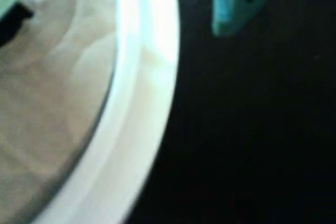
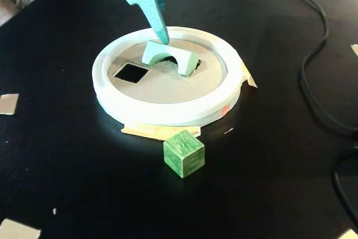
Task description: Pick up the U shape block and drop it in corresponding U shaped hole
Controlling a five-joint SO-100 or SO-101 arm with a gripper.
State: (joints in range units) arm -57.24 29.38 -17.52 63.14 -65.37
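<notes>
Two blocks show in the fixed view: the U shape block (image 2: 169,56) and a dark green cube (image 2: 183,153). The pale mint block sits on the tan cardboard disc (image 2: 168,85), its arch facing the camera, lying over the U shaped hole (image 2: 195,66), of which only dark slivers show under the block's arch and at its right end; it looks tilted and not sunk through. To its left is the smaller square cutout (image 2: 131,73), open and dark. A white ring (image 2: 162,113) surrounds the disc. The cube stands on the black tabletop (image 2: 72,155) just in front of the ring, apart from it. The teal hand (image 2: 163,40) reaches down from the top edge, its tip just above the block's back edge; whether its fingers are apart or together I cannot tell. The wrist view is blurred, showing the ring's curve and a teal part at the top
</notes>
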